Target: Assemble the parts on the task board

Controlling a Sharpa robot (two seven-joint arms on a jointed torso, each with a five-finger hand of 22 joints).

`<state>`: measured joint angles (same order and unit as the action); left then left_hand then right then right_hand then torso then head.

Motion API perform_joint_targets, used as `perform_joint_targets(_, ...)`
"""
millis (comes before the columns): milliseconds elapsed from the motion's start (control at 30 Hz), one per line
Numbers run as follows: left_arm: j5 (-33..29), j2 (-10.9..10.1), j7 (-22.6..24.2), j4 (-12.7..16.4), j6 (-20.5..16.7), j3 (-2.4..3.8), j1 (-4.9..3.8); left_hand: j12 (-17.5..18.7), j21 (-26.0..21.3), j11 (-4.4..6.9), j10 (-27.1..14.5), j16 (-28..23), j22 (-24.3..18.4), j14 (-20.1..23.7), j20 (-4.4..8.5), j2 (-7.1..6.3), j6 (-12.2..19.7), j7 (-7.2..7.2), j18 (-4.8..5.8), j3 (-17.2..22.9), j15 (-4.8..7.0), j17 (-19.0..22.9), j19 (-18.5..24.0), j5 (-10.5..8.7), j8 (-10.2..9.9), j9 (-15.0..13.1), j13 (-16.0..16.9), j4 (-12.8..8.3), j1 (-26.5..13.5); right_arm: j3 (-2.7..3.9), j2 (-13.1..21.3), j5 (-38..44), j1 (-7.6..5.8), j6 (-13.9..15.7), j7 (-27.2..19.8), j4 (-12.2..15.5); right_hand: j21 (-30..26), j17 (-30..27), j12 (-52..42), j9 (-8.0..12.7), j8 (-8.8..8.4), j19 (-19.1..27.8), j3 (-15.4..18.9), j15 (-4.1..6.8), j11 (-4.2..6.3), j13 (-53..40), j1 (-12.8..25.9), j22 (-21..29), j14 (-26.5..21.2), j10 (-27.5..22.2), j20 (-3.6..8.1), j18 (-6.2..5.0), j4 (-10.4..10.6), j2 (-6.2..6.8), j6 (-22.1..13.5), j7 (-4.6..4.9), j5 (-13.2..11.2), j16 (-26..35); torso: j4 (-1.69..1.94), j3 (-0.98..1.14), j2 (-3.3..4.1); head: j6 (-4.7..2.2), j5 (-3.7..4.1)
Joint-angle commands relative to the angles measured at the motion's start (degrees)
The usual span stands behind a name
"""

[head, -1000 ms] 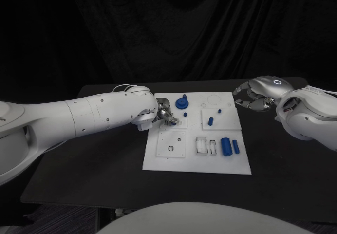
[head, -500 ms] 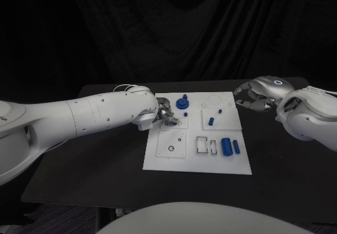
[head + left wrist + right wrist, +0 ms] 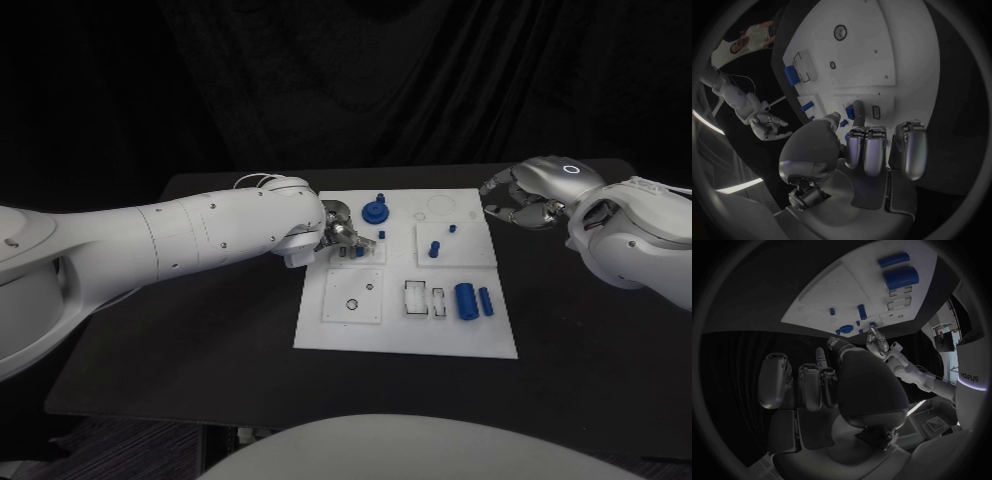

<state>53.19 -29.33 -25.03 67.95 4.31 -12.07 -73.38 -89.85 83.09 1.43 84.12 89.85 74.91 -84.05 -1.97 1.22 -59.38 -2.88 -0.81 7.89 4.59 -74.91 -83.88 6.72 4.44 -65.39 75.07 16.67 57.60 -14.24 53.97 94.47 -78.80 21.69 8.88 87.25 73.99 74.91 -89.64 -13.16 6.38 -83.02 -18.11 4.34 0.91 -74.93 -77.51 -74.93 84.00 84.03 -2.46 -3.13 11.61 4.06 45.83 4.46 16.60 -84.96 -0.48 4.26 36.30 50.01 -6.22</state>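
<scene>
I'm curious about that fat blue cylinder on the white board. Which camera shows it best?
The right wrist view: the fat blue cylinder appears largest and unobstructed there. The head view shows it smaller, beside a thinner part; the left wrist view catches it near the task board's edge.

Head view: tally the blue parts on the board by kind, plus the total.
Lying blue cylinders: 2
Round blue part: 1
Small blue pieces: 5 (the peg just behind the round part is counted as separate; hard to tell)
Total: 8
</scene>
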Motion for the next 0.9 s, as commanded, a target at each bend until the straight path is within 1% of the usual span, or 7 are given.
perform_joint_targets(33, 0.0, 0.13, 0.21, -0.06, 0.77, -0.09, 0.35, -0.15, -0.27, -0.32, 5.88, 0.15, 12.62, -5.95, -0.34, 0.01, -0.55, -0.06, -1.01, -0.74, -0.47, -15.09, -2.56, -0.62, -0.11, 0.13, 14.93, 0.01, -1.0, 0.04, 0.0, 0.15, 0.12, -0.13, 1.03, 0.02, -0.21, 10.31, 0.35, 0.07, -0.06, 0.3, -0.39, -0.36, -0.26, -14.37, -0.47, -10.2, 4.13, 5.07, -0.01, -0.47, -0.05, -0.05, 0.48, -0.02, -0.3, 0.37, -0.06, 0.01, 0.02, -0.01, -0.05)
perform_joint_targets(133, 0.0, 0.09, 0.04, -0.06, 0.72, -0.09, 0.37, -0.15, -0.29, -0.29, 5.88, 0.15, 12.62, -5.95, -0.33, 0.15, -0.71, -0.03, -1.01, -1.0, -0.45, -15.09, -2.56, -0.76, -0.02, 0.13, 14.93, 0.02, -1.24, 0.04, 0.01, 0.15, 0.12, -0.16, 1.04, 0.03, -0.21, 10.31, 0.35, 0.07, -0.06, 0.3, -0.39, -0.36, -0.26, -14.37, -0.47, -10.2, 4.13, 5.07, -0.01, -0.47, -0.05, -0.05, 0.48, -0.02, -0.3, 0.37, -0.02, 0.03, 0.03, -0.01, -0.06)
perform_joint_targets(367, 0.0, -0.17, -0.15, 0.19, -0.06, -0.09, 0.39, -0.15, 0.13, 0.24, 5.88, 0.15, 12.81, -5.95, -0.02, 1.59, -2.42, 0.65, -0.91, -2.25, -0.05, -15.09, -2.85, -0.33, 1.91, -1.23, 14.93, -0.01, -2.07, 0.04, 0.06, 0.15, 0.12, -0.27, 1.04, 0.07, -0.21, 10.31, 0.35, 0.07, -0.06, 0.3, -0.39, -0.36, -0.26, -14.37, -0.47, -10.2, 4.13, 5.07, -0.01, -0.47, -0.05, -0.05, 0.48, -0.02, -0.3, 0.37, 0.01, 0.02, 0.01, -0.01, -0.23)
perform_joint_targets(400, 0.0, -0.26, -0.13, 0.28, -0.27, -0.09, 0.4, -0.15, 0.23, 0.38, 5.88, 0.15, 12.85, -5.95, 0.09, 2.18, -2.58, 0.8, -0.88, -2.41, 0.07, -15.09, -2.92, 0.25, 2.44, -1.75, 14.93, 0.02, -2.22, 0.04, 0.08, 0.15, 0.12, -0.28, 1.04, 0.07, -0.21, 10.31, 0.35, 0.07, -0.06, 0.3, -0.39, -0.36, -0.26, -14.37, -0.47, -10.2, 4.13, 5.07, -0.01, -0.47, -0.05, -0.05, 0.48, -0.02, -0.3, 0.37, 0.02, 0.0, 0.02, -0.01, -0.26)
perform_joint_targets(533, 0.0, -0.61, 0.08, 0.62, -1.07, -0.09, 0.4, -0.15, 0.34, 0.59, 5.88, 0.15, 12.9, -5.95, 0.3, 3.02, -2.35, 1.01, -0.85, -2.52, 0.26, -15.09, -3.02, 1.93, 3.28, -2.78, 14.93, -0.1, -1.76, 0.04, 0.18, 0.14, 0.12, -0.35, 1.06, 0.11, -0.21, 10.31, 0.35, 0.07, -0.06, 0.3, -0.39, -0.36, -0.26, -14.37, -0.47, -10.2, 4.13, 5.07, -0.01, -0.47, -0.05, -0.05, 0.48, -0.02, -0.3, 0.37, 0.04, -0.02, 0.01, -0.01, -0.36)
perform_joint_targets(600, 0.0, -0.78, 0.18, 0.72, -1.38, -0.09, 0.4, -0.15, 0.32, 0.64, 5.88, 0.15, 12.9, -5.95, 0.37, 3.18, -2.14, 1.07, -0.85, -2.49, 0.32, -15.09, -3.02, 2.58, 3.54, -3.15, 14.93, -0.19, -1.25, 0.04, 0.23, 0.14, 0.12, -0.4, 1.07, 0.14, -0.21, 10.31, 0.35, 0.07, -0.06, 0.3, -0.39, -0.36, -0.26, -14.37, -0.47, -10.2, 4.13, 5.07, -0.01, -0.47, -0.05, -0.05, 0.48, -0.02, -0.3, 0.37, 0.06, -0.03, 0.01, -0.01, -0.34)
perform_joint_targets(900, 0.0, -1.79, 1.68, 1.35, -3.52, -0.09, 0.4, -0.15, 0.58, 0.81, 5.88, 0.15, 13.0, -5.95, 0.53, 3.23, -1.81, 1.26, -0.78, -2.21, 0.47, -15.09, -3.19, 3.61, 4.39, -4.14, 14.93, -0.59, 1.13, 0.04, 0.44, 0.14, 0.12, -0.49, 1.12, 0.24, -0.41, 10.2, 0.43, 0.24, -0.19, 0.34, -0.57, -0.38, -0.3, -14.29, -0.33, -10.16, 4.1, 4.97, -0.02, -0.5, -0.19, -0.02, 0.56, 0.04, -0.31, 0.49, 0.1, -0.07, 0.03, -0.01, -0.38)
